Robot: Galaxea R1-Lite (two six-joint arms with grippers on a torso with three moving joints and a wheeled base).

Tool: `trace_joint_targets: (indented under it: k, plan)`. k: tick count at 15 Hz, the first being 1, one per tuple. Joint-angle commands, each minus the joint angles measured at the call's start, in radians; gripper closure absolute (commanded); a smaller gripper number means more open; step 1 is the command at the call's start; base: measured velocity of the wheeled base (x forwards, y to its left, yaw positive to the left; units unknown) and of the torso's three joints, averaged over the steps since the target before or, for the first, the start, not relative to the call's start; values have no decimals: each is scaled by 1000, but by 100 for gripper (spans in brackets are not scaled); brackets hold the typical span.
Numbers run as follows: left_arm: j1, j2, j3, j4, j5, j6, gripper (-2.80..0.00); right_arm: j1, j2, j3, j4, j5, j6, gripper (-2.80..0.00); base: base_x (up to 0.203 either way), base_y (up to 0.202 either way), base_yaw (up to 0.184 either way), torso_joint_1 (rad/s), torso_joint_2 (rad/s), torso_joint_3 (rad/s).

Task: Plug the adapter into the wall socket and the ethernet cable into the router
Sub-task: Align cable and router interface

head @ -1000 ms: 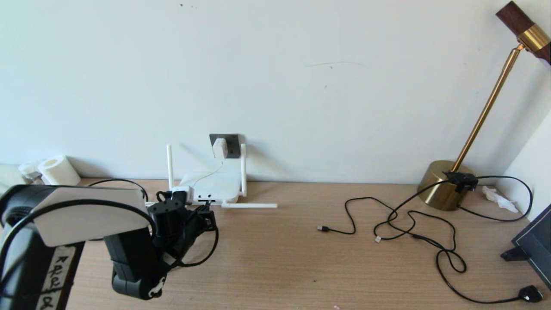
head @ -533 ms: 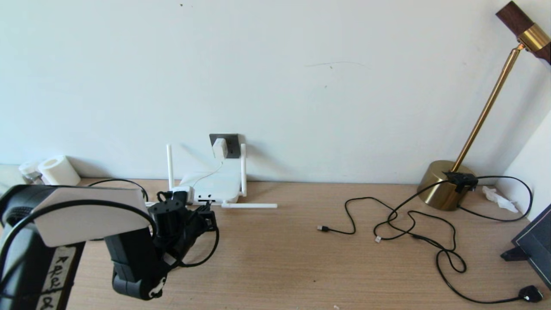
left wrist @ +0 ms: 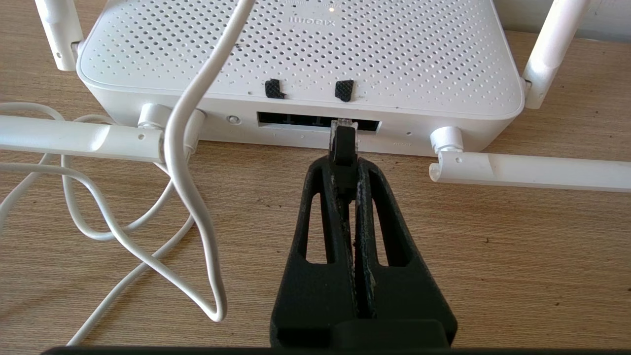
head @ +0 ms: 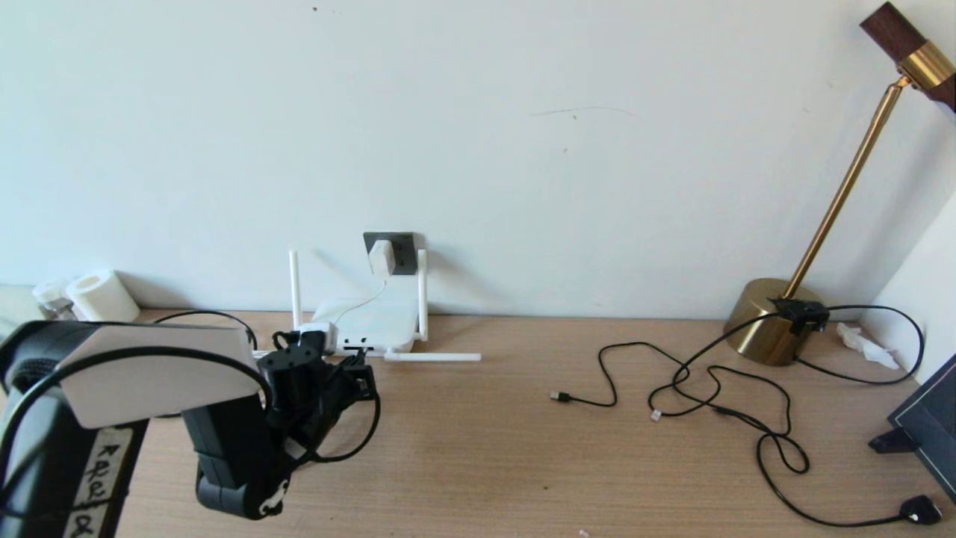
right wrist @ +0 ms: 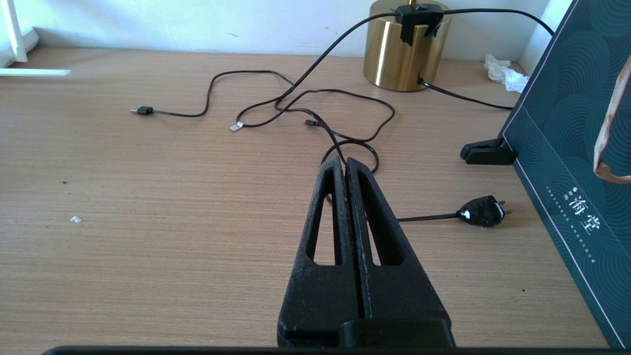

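The white adapter [head: 381, 258] sits in the dark grey wall socket [head: 402, 250], its thin white cord [left wrist: 197, 148] running down over the router. The white router [head: 377, 323] [left wrist: 300, 54] lies against the wall, two antennas upright and two flat on the desk. My left gripper [head: 357, 368] [left wrist: 343, 162] is shut on the ethernet cable's black plug [left wrist: 342, 143], whose clear tip sits at the mouth of the router's dark port strip [left wrist: 296, 120]. The ethernet cable [head: 351, 444] loops back under my left arm. My right gripper [right wrist: 343, 165] is shut and empty, over the desk's right part, out of the head view.
A brass lamp [head: 773, 321] stands at the back right with thin black cables [head: 709, 388] and a black mains plug [head: 920, 509] strewn before it. A dark box [right wrist: 572, 148] stands at the right edge. A paper roll [head: 101, 295] sits at the back left.
Hardly anything differs: my left gripper with the plug has stayed at the router's ports.
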Motion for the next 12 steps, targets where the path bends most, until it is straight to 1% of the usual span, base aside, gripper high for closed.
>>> trace_joint_targets:
  k: [1,12]
  plan:
    - [-1,5,-4,-9,2,-1,0,0,0,0,0,0,0,0,0,0,0,0,0,0]
    - [1,8,-27,7,2,-1,0,0,0,0,0,0,0,0,0,0,0,0,0,0]
